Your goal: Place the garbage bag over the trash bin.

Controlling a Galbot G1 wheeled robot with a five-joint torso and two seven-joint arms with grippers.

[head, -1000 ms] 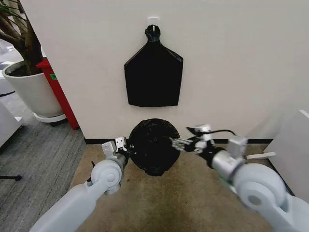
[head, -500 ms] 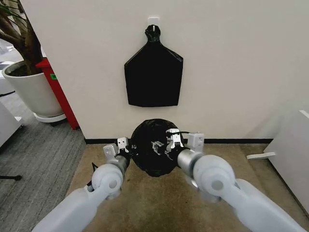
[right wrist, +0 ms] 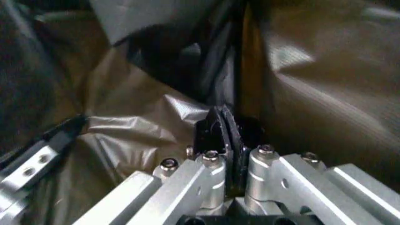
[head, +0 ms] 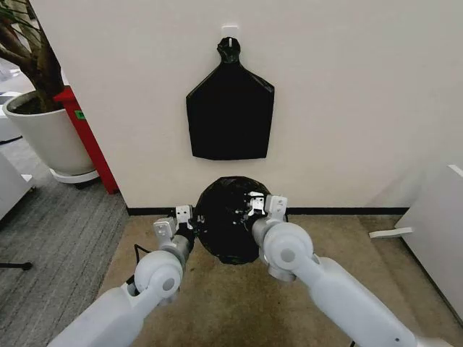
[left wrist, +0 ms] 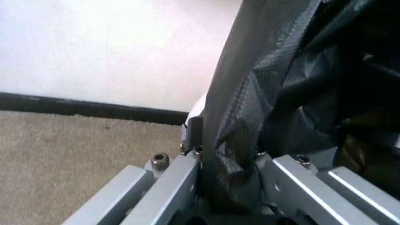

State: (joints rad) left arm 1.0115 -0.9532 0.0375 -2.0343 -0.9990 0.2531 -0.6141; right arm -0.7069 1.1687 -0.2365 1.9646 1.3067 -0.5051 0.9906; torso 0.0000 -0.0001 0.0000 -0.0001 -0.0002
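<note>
The black, crinkly garbage bag [head: 230, 225] is draped over the trash bin on the tan carpet by the wall. The bag hides the bin in the head view; a sliver of white beside the film [left wrist: 195, 111] may be its wall. My left gripper [head: 182, 215] sits at the bag's left edge, shut on a fold of film [left wrist: 228, 154]. My right gripper [head: 255, 204] reaches over the bag's upper right part. Its pads [right wrist: 212, 130] are pressed together with no film between them.
A flat black bag bundle [head: 230, 108] hangs from a wall hook above the bin. A large white plant pot [head: 43, 137] and a red panel [head: 88, 141] stand at the left. A white cabinet [head: 438, 224] and a white strip [head: 391, 233] lie at the right.
My right arm has swung left, from the bag's right side to over its upper right part. The left gripper has stayed at the bag's left edge.
</note>
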